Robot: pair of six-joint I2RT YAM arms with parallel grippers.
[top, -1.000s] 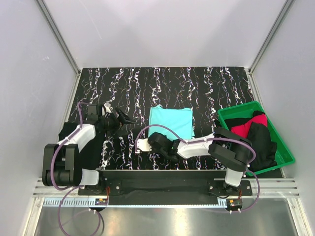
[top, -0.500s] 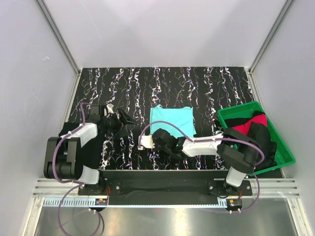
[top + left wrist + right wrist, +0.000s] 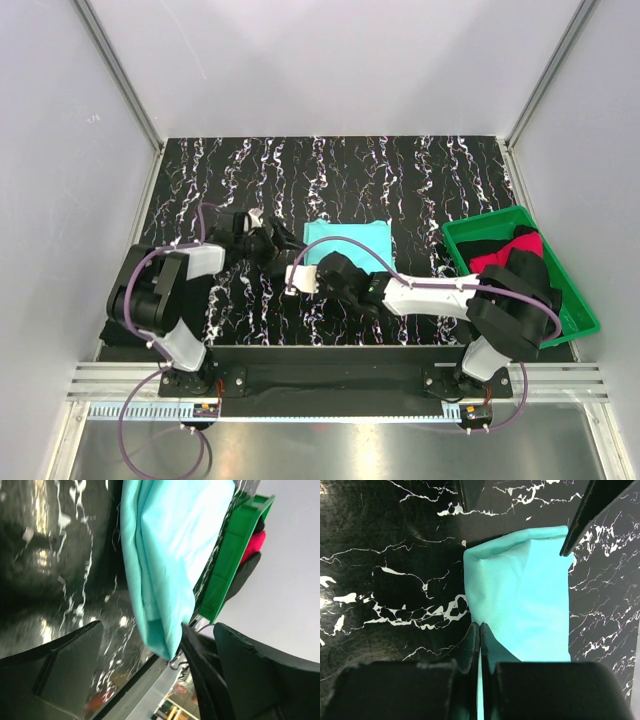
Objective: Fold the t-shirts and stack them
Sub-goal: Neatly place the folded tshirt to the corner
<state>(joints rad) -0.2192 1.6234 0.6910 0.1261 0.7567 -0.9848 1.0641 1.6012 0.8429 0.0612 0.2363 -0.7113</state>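
Risking a spoiled fold | turquoise t-shirt [image 3: 345, 228] lies folded at the middle of the counter [image 3: 420, 170] | right pincer [image 3: 480, 630] clamped on its edge | left pincer [image 3: 142, 630] gapes around one corner, gripping nothing | a one-sided pull could drag the layers apart.

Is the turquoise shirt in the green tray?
No, the turquoise shirt lies on the mat, apart from the tray.
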